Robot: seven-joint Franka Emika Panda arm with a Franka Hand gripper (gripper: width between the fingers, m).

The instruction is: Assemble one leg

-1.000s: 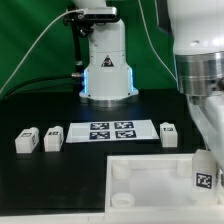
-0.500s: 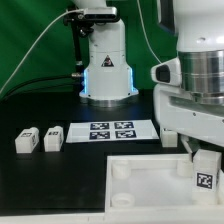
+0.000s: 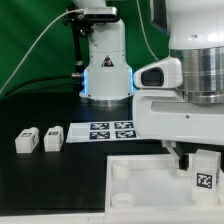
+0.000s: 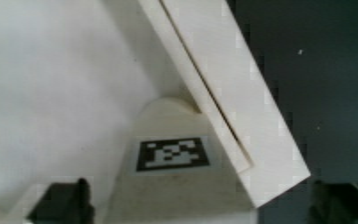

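A leg [image 3: 203,171], a small white block with a tag on its face, stands upright in the near right corner of the large white tray [image 3: 140,172]. My gripper [image 3: 198,157] hangs right over it. In the wrist view the same leg [image 4: 172,150] stands against the tray's wall [image 4: 208,70]. My gripper [image 4: 202,204] is open, and its dark fingertips [image 4: 60,202] are apart on either side of the leg with gaps showing. Two more legs [image 3: 26,140] [image 3: 52,138] lie at the exterior view's left.
The marker board [image 3: 108,130] lies behind the tray. The white robot base [image 3: 106,62] with a blue light stands at the back, with cables and a green backdrop behind it. My arm's body [image 3: 185,90] covers the exterior view's right side.
My arm has swung toward the exterior view's left and come down over the leg in the tray. It now hides the leg that lay beside the marker board's right end.
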